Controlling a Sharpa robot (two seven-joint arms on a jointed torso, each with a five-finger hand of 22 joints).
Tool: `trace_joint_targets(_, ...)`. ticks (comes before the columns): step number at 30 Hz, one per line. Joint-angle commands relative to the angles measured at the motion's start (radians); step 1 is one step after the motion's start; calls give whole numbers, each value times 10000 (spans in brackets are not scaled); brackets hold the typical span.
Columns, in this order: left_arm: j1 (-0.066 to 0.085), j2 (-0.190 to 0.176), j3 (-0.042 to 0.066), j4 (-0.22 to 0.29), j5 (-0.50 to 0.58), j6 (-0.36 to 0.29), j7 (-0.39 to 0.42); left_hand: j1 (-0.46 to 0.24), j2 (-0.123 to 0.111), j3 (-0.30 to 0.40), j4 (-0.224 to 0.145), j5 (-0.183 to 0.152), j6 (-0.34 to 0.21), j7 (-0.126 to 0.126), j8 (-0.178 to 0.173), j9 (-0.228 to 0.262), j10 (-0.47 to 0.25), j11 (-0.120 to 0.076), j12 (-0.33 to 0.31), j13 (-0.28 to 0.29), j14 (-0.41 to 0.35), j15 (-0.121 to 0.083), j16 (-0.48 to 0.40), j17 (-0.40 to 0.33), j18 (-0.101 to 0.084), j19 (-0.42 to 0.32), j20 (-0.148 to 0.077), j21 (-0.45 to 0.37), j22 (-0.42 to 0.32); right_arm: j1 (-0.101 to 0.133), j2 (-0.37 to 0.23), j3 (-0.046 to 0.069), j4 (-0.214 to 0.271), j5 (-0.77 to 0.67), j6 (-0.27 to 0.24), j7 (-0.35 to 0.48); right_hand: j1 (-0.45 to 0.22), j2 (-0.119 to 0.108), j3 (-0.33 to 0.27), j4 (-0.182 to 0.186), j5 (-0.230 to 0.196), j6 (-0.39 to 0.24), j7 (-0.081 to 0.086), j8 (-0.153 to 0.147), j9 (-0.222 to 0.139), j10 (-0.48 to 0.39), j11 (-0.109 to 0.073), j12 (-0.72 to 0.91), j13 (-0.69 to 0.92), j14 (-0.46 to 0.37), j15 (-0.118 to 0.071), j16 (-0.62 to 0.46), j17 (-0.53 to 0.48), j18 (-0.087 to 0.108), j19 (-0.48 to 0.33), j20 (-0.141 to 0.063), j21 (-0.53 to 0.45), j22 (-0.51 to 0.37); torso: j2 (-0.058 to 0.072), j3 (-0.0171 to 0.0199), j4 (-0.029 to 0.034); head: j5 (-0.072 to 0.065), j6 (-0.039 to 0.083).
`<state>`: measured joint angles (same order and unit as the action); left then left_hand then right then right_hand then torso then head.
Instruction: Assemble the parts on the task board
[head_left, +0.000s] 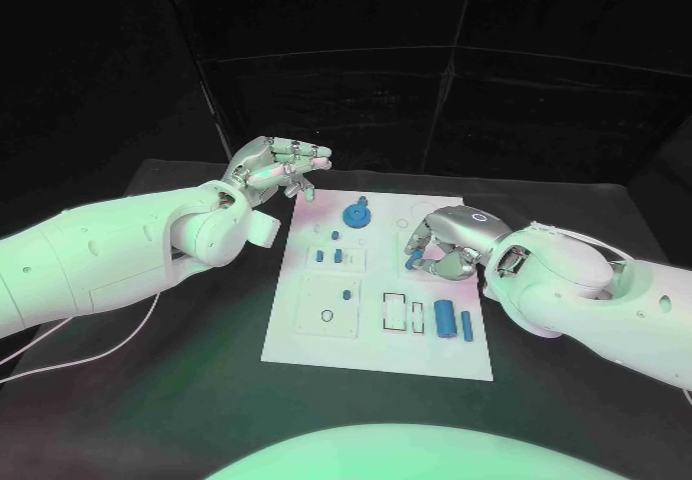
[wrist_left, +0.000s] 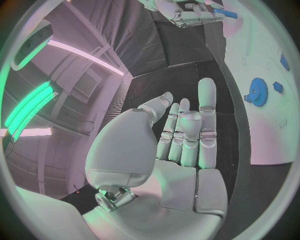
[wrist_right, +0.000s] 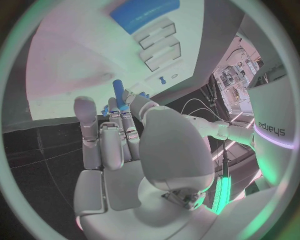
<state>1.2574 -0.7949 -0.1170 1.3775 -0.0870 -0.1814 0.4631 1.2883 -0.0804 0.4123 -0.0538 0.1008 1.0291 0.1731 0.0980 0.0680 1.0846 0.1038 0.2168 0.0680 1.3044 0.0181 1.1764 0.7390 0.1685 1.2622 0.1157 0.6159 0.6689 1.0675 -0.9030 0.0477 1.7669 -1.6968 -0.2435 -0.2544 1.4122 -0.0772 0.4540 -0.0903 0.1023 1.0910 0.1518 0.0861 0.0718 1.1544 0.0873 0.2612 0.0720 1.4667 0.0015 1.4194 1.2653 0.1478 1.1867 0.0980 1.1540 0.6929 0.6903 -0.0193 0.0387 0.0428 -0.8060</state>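
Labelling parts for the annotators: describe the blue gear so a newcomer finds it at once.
Start at the white rectangular task board in the middle of the black table. Along its far edge, between the raised left robot hand and the right robot hand, lies the round blue toothed gear; the other blue parts are small pegs and cylinders.

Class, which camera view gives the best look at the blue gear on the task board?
The head view: the blue gear lies whole and unobstructed near the far edge of the task board. The left wrist view shows it too, bent at the circle's rim. I cannot pick it out in the right wrist view.
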Motion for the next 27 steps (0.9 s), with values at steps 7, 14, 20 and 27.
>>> trace_joint_targets(7,0,66,6,-31,40,97,59,-38,37,-49,5,-33,-35,28,40,-9,-42,17,60,11,-75,-1,-55,-12,137,-56,-8,-57,-18,42,541,80,654,307,-600,507,112,-26,76,-37,41,86,15,-14,-19,180,-123,-16,14,471,-95,30,-3,41,17,-29,59,6,19,-4,4,55,17)
trace_joint_targets(14,-3,103,6,-34,40,96,63,-38,37,-49,5,-33,-35,28,40,-9,-42,17,60,11,-75,-1,-55,-12,137,-56,-8,-57,-18,36,1476,74,448,418,-437,880,122,-39,116,-69,71,80,25,-30,-25,181,-115,-38,14,467,-92,22,-21,47,-6,-31,52,-25,30,-8,34,169,-31)
trace_joint_targets(20,-2,125,6,-47,40,85,69,-38,37,-49,5,-33,-35,28,40,-9,-42,17,60,11,-75,-1,-55,-12,137,-56,-8,-57,-18,4,2167,-88,129,639,-117,1223,132,-43,144,-92,94,76,30,-40,-28,183,-109,-53,15,469,-89,30,-6,48,-14,-31,55,-29,20,-18,14,265,-73)
trace_joint_targets(27,-1,168,7,-57,40,93,70,-38,37,-49,5,-33,-35,28,40,-9,-42,17,60,11,-75,-1,-55,-12,137,-56,-8,-57,-18,-185,2732,-315,-346,695,371,1420,117,-56,196,-126,165,44,54,-76,-39,166,-87,-96,13,474,-75,46,24,46,-27,-26,70,-23,19,1,13,376,-110)
